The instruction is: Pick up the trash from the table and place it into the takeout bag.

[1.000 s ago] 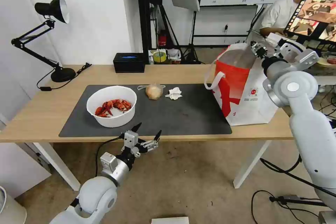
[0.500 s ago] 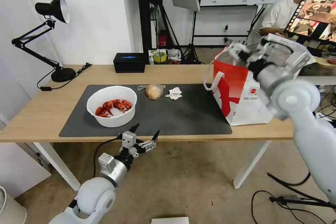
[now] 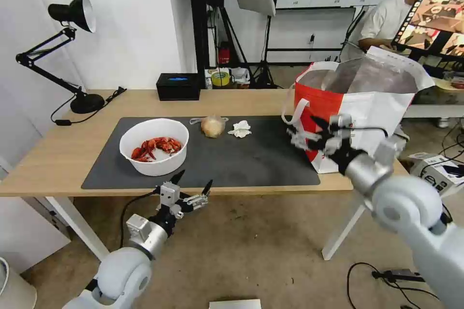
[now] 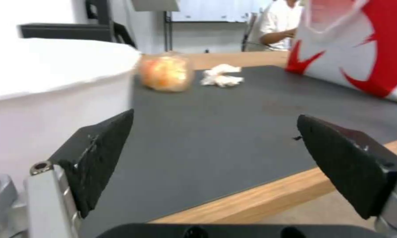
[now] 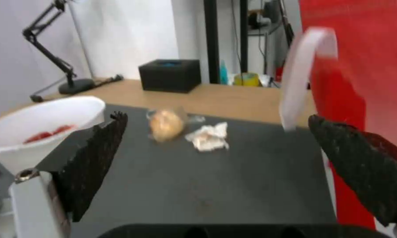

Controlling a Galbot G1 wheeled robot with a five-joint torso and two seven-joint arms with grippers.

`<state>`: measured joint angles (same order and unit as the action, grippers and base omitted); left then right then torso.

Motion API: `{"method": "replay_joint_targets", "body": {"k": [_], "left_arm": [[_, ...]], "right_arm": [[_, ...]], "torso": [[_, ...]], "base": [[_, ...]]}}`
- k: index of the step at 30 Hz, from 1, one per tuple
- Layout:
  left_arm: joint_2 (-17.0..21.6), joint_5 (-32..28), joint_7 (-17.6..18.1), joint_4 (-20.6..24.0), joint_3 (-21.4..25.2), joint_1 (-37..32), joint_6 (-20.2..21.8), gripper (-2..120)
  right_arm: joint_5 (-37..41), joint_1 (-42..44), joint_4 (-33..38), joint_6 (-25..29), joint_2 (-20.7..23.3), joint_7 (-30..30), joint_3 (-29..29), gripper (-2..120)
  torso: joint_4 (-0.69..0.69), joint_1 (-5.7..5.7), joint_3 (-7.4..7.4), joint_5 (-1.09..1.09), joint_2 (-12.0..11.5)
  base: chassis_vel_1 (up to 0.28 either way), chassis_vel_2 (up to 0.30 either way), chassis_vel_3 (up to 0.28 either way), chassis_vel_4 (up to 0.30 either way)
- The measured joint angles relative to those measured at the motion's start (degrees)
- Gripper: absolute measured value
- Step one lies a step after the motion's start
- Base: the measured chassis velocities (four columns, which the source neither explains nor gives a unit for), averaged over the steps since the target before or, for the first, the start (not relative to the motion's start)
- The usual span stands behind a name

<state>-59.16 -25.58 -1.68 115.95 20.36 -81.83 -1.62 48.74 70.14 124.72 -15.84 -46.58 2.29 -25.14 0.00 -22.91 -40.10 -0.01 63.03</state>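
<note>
While spread wide in front of the takeout bag (image 3: 367,101), right claw (image 3: 309,130) empty; left claw (image 3: 191,186) parted at front counter (image 3: 67,154) edge; bowl (image 3: 153,146), bun (image 3: 212,126), tissue (image 3: 240,129) on mat (image 3: 251,159).

Showing glossy white rounded arm shells, silver wrist cuffs, black cables looping along both forearms, black wedge-shaped textured fingertips (image 4: 99,158) on silver screw-fastened mounts

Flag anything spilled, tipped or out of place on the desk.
Nothing stands out: bowl upright with shells inside, bun and tissue on the mat, takeout bag standing open. Both pincers, left and right, open, empty.
</note>
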Motion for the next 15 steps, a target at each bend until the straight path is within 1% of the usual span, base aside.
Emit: {"method": "replay_joint_targets", "body": {"k": [1,3,4,5,6,8,9,11,12,13,15], "left_arm": [[0.00,0.00,0.00,0.00,0.00,0.00,0.00,100],[-0.05,0.24,-0.11,-0.49,1.44,-1.35,-0.81,100],[-0.11,0.38,-0.33,-0.91,2.67,-2.52,-1.44,100],[-0.11,0.38,-0.33,-0.91,2.67,-2.52,-1.44,100],[-0.22,0.41,-0.55,-1.25,3.69,-3.50,-1.93,100],[-0.43,0.41,-0.86,-1.72,4.76,-4.52,-2.57,100],[-0.43,0.41,-0.86,-1.72,4.76,-4.52,-2.57,100],[-0.91,0.40,-1.07,-2.27,6.08,-5.55,-3.35,100],[-0.91,0.40,-1.07,-2.27,6.08,-5.55,-3.35,100],[-1.29,0.34,-1.09,-2.41,6.64,-5.95,-3.57,100],[-1.76,0.29,-1.12,-2.47,7.31,-6.46,-3.72,100]], "right_arm": [[0.00,0.00,0.00,0.00,0.00,0.00,0.00,100],[-3.01,3.52,-0.19,2.47,-1.31,-0.62,-0.67,100],[-5.24,6.43,-0.72,5.05,-2.58,-1.32,-1.17,100],[-5.24,6.43,-0.72,5.05,-2.58,-1.32,-1.17,100],[-6.65,8.60,-1.23,7.46,-3.74,-1.87,-1.49,100],[-8.85,11.37,-2.01,10.50,-5.36,-2.53,-2.02,100],[-8.85,11.37,-2.01,10.50,-5.36,-2.53,-2.02,100],[-11.58,14.57,-3.33,13.84,-7.07,-3.26,-2.34,100],[-11.58,14.57,-3.33,13.84,-7.07,-3.26,-2.34,100],[-12.85,16.01,-4.17,15.55,-7.77,-3.57,-2.38,100],[-14.43,17.68,-5.34,17.30,-8.58,-3.94,-2.38,100]], "torso": [[0.00,0.00,0.00,0.00,0.00],[0.00,0.00,0.00,0.00,0.00],[-0.01,0.00,0.00,0.01,0.00],[-0.01,0.00,0.00,0.01,0.00],[0.00,0.00,0.00,0.01,0.00],[0.00,0.00,0.00,0.00,0.00],[0.00,0.00,0.00,0.00,0.00],[-0.01,0.00,0.00,0.01,0.00],[-0.01,0.00,0.00,0.01,0.00],[0.00,0.00,0.00,-0.01,0.00],[-0.01,0.00,0.00,0.01,0.00]], "base": [[0.000,0.000,0.000,0.000],[0.000,0.000,0.000,0.000],[0.000,0.000,0.000,0.000],[0.000,0.000,0.000,0.000],[0.000,0.000,0.000,0.000],[0.000,0.000,0.000,0.000],[0.000,0.000,0.000,0.000],[0.000,0.000,0.000,0.000],[0.000,0.000,0.000,0.000],[0.000,0.000,0.000,0.000],[0.000,0.000,0.000,0.000]]}}
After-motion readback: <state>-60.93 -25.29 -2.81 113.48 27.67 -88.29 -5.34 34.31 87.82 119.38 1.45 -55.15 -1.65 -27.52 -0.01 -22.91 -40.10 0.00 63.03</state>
